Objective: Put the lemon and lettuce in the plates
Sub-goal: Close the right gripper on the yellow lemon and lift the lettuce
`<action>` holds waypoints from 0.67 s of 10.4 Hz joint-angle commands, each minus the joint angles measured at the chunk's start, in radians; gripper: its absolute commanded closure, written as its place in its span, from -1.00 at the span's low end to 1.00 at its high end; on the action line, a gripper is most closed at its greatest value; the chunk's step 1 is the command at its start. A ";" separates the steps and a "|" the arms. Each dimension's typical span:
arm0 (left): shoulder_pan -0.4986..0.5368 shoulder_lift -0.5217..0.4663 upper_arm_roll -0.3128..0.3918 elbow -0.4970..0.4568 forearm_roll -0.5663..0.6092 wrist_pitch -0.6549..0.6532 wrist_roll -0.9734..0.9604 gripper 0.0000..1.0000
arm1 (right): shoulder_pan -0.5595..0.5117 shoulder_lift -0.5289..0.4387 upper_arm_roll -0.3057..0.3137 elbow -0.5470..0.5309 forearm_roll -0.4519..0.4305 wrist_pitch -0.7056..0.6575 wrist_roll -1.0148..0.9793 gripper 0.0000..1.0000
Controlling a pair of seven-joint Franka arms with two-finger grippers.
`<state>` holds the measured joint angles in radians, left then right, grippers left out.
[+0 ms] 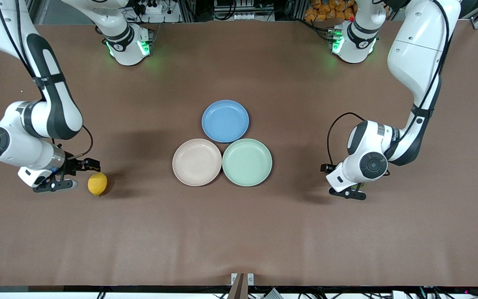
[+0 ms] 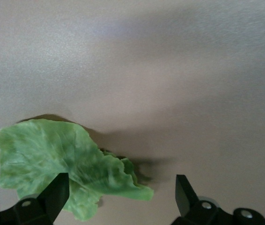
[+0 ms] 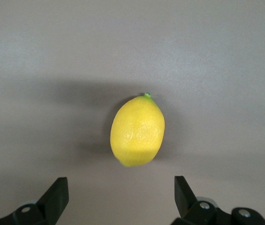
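Note:
The lemon [image 1: 97,184] lies on the brown table toward the right arm's end. My right gripper [image 1: 80,175] is open and empty, well above the table beside it; in the right wrist view the lemon [image 3: 137,131] sits just ahead of the open gripper [image 3: 121,194]. My left gripper [image 1: 352,192] is low over the table toward the left arm's end and hides the lettuce in the front view. In the left wrist view the lettuce [image 2: 53,154] lies flat, its tip between the open fingers [image 2: 57,192] of the left gripper [image 2: 122,192]. The beige-pink plate [image 1: 196,162] and the mint green plate [image 1: 247,162] stand empty mid-table.
A blue plate [image 1: 225,121] stands empty, touching both other plates and farther from the front camera than they are. The brown table mat [image 1: 239,232] stretches between the plates and each gripper.

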<state>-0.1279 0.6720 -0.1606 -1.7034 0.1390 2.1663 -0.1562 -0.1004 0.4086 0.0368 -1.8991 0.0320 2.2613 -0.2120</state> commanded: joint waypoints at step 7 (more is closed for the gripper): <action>0.011 0.023 0.006 0.010 0.031 0.009 -0.006 -1.00 | -0.024 0.133 0.005 0.002 0.008 0.188 0.008 -1.00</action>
<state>-0.1216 0.6847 -0.1517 -1.7027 0.1408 2.1687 -0.1561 -0.1120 0.5118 0.0343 -1.9009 0.0320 2.4106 -0.2113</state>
